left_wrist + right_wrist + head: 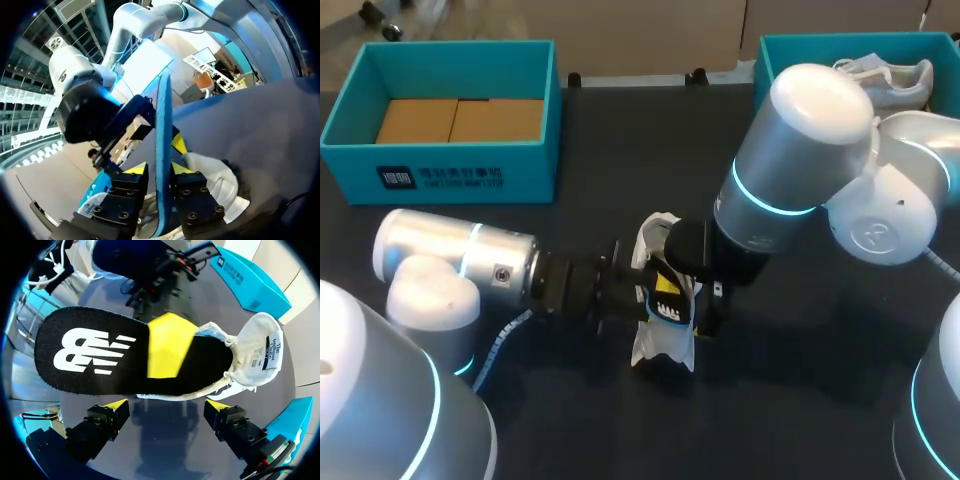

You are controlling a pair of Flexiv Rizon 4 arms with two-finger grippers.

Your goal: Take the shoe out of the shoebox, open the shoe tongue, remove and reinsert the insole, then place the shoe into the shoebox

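- A teal box (450,165) stands at the table's (620,150) far left, with brown cardboard (460,120) inside it.
- My left arm (460,260) comes in low from the left, reaching toward the middle of the table.
- My left end effector (158,170) is closing on the insole (164,115). In the left wrist view the insole stands on edge, its thin blue rim between both yellow tips.
- The shoe (665,345), white, lies on the table at the middle, just beside that end effector and out of any box.
- In the right wrist view the insole (100,352) shows its black face with a white mark. One end meets the mouth of the shoe (255,357); I cannot tell how far in it goes.
- My right end effector (167,405) is open, fingers spread wide and holding nothing, with the insole just ahead of it.
- My right arm (800,150) comes in from the right and bends down over the shoe.
- The shoebox (790,45), also teal, sits at the far right corner with a second pale shoe (890,80) lying in it.
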